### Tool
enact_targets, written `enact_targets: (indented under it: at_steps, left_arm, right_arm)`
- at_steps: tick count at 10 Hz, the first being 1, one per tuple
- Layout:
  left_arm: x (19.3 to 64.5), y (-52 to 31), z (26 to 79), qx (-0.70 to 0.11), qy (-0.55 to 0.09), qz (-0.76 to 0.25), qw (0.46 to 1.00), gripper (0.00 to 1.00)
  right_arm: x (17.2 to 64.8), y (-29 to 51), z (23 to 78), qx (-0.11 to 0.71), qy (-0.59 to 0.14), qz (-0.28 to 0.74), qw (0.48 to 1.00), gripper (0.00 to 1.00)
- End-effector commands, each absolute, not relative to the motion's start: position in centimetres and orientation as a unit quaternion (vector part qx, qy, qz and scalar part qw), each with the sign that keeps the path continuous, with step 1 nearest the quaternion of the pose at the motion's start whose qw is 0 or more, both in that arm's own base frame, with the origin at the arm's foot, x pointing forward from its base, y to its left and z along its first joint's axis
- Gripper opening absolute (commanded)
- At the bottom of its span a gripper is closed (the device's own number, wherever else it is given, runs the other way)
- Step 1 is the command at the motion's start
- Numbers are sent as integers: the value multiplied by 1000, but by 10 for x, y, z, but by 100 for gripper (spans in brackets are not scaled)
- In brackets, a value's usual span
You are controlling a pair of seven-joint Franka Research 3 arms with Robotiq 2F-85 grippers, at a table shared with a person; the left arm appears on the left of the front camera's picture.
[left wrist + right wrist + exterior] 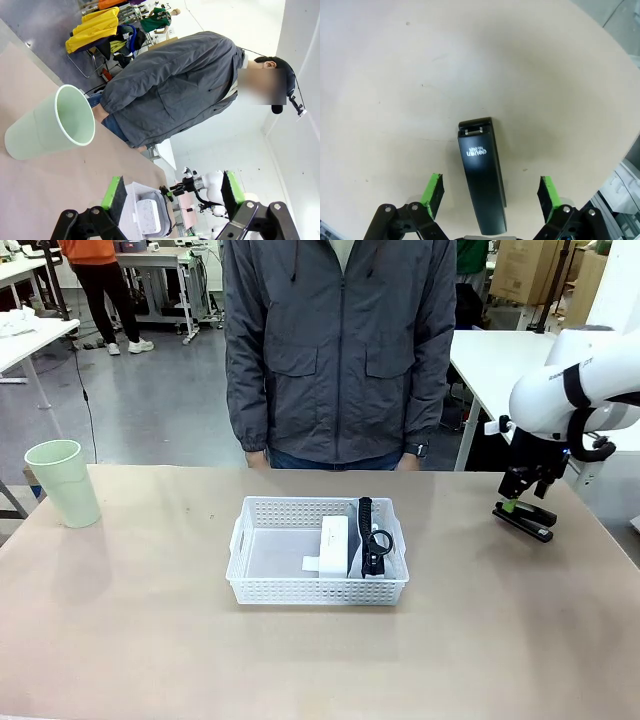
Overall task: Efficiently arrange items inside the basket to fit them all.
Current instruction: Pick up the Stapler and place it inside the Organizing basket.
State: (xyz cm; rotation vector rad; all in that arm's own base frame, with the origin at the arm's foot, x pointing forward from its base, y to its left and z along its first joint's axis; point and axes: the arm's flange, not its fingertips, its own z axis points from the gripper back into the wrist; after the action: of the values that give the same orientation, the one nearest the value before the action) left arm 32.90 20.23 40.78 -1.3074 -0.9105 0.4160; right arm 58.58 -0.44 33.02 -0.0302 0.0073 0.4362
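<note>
The white basket (318, 590) sits mid-table. Inside it, a white box (335, 543) stands on edge next to the dark pouch with its black strap (370, 540). The pale green cup (64, 483) stands upright at the far left of the table. At the right, a small black stapler (525, 521) lies on the table, and my right gripper (518, 500) hovers just over it. In the right wrist view the stapler (482, 175) lies between the spread green pads of that gripper (491, 192), untouched. My left gripper (172, 192) is open and empty, facing the cup (50, 127) and basket (137, 186).
A person in a grey jacket (338, 350) stands at the far edge of the table, hands down. The table edge (600, 65) runs close beyond the stapler in the right wrist view. Bare tabletop lies between the cup and the basket.
</note>
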Motion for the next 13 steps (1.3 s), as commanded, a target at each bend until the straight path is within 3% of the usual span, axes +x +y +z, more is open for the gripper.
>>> enact_targets:
  at_steps: [1,13]
  left_arm:
    - [328,202,408,-585,-413,179,674,100]
    - [328,202,408,-585,-413,179,674,100]
  right_arm:
    - [594,0,319,8,12,252,968,100]
    - [589,3,297,-54,11,266,962,100]
